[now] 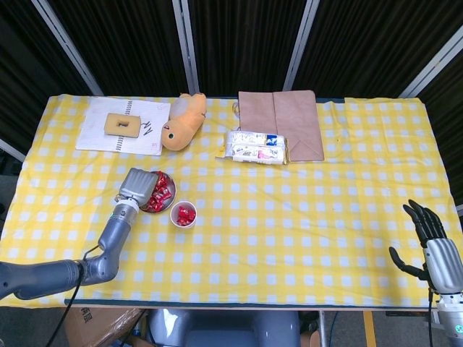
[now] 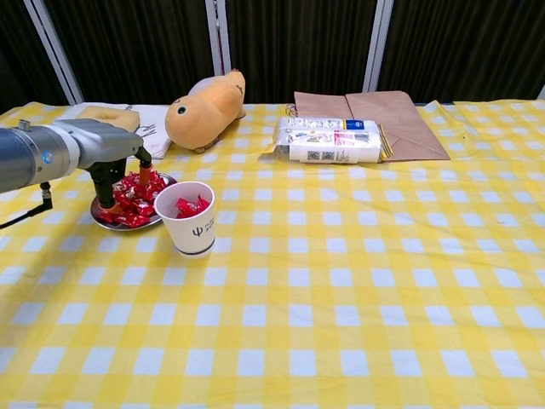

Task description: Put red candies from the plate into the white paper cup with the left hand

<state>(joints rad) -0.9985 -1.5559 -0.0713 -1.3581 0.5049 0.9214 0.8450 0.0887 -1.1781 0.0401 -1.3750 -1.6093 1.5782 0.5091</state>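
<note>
A small metal plate heaped with red candies sits at the left of the table. The white paper cup stands just right of it, with a few red candies inside. My left hand is lowered over the plate's left half, its orange fingertips spread apart and touching the pile. From the head view the left hand covers part of the plate, next to the cup. My right hand hangs off the table's near right edge, fingers spread and empty.
A yellow plush toy lies behind the plate. A notebook with a biscuit-like block lies at the back left. A white snack packet and a brown paper bag lie at the back centre.
</note>
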